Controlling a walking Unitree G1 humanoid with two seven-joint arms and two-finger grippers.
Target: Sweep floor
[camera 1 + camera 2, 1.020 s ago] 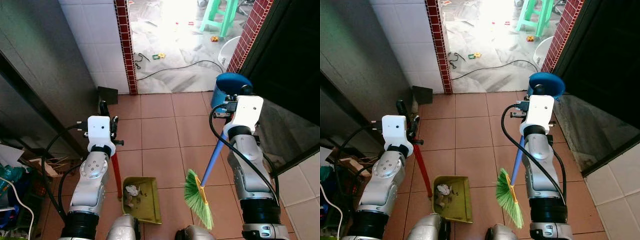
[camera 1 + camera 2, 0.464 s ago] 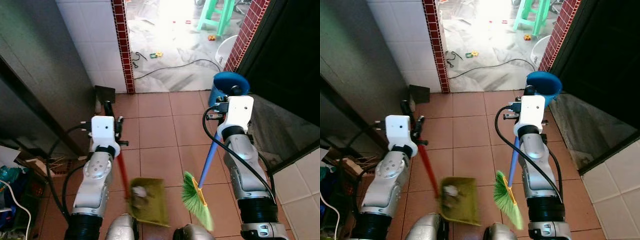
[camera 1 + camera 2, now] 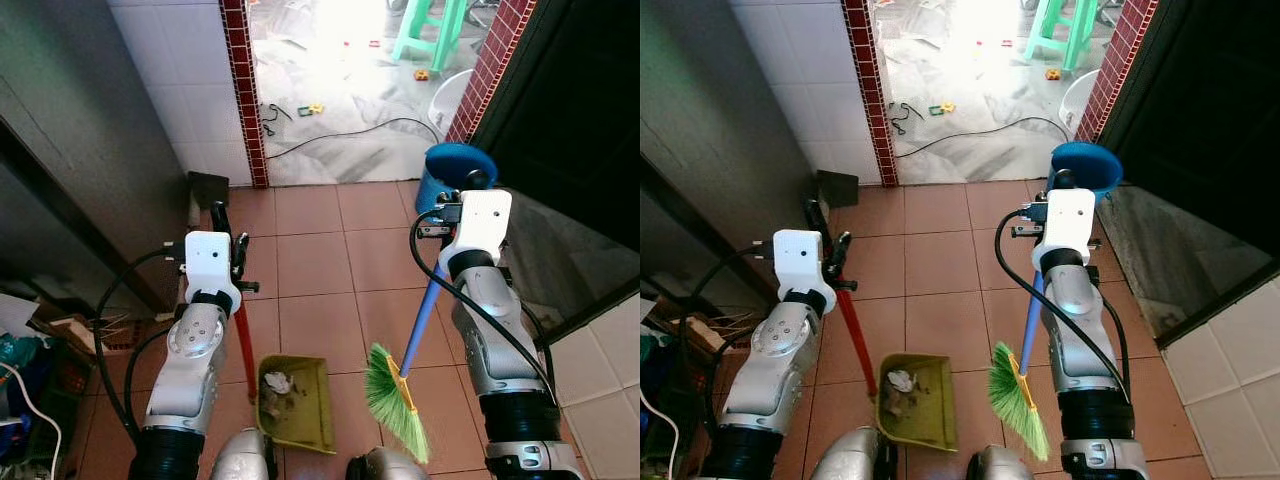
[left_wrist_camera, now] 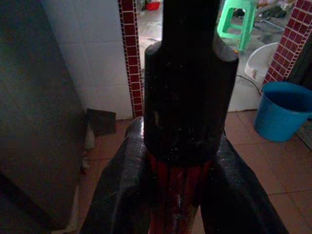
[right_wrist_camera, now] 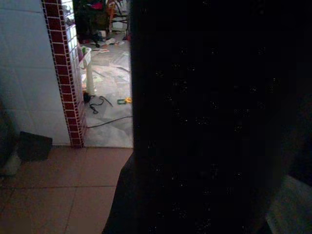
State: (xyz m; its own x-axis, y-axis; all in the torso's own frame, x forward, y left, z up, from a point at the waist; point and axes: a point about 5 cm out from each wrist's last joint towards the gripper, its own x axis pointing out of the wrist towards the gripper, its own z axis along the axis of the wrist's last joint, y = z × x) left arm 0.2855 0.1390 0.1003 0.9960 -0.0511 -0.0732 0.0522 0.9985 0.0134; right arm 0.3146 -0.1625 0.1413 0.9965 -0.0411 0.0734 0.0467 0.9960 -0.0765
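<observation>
1. Biggest change: the dustpan (image 3: 296, 403) is sharp and settled on the tile floor (image 3: 320, 262) again. Half a second ago it was a blur, mid-swing. It now sits a touch further right than a second ago, closer to the broom (image 3: 398, 399), with scraps of litter still inside. To me that means the load survived the move and the pan is set for another sweep.
2. The broom has barely shifted. Its green bristles hang just right of the pan, blue handle slanting up to the right arm.
3. The left gripper (image 4: 181, 195) is closed tight around the dustpan's red handle (image 3: 243, 340), fingers pressed against it on both sides.
4. The right gripper (image 3: 462, 190) sits at the top of the broom handle, near the blue bucket (image 3: 455, 167). Its wrist view is blocked by the handle, but the eye views show it closed around it.
</observation>
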